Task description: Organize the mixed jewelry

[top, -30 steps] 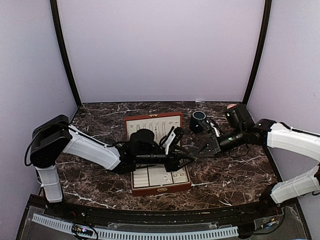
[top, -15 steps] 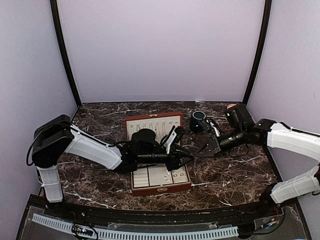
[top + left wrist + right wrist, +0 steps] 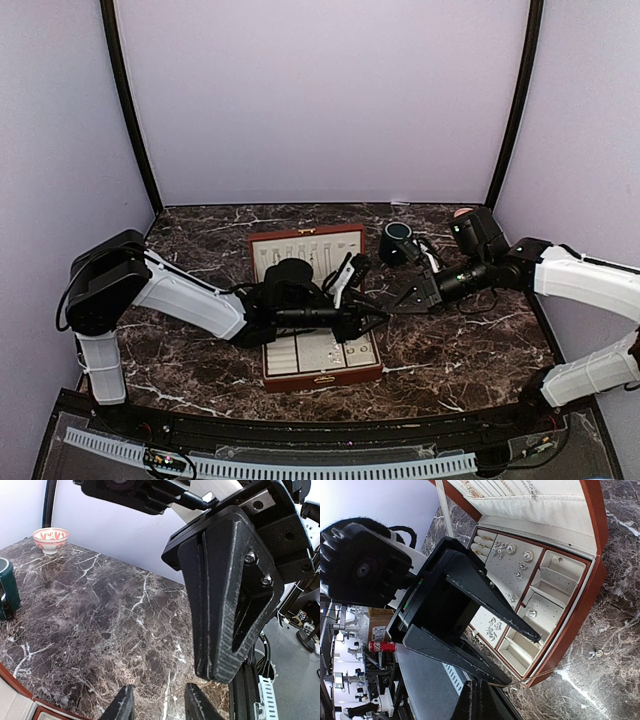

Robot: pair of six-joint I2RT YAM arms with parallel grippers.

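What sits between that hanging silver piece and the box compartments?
Only the box's reddish-brown side wall stands between the piece hanging from the right gripper and the cream compartments. The left gripper hangs open just past that end of the box, above the marble.

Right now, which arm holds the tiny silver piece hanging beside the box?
The right: the left gripper is open, with its tips at the box edge, close to the piece. The right gripper is shut on its chain.

A dark, white-veined marble table (image 3: 470, 345) is enclosed by plain lilac walls (image 3: 320, 100), which are joined at the back corners by two black posts (image 3: 130, 110) and evenly lit.
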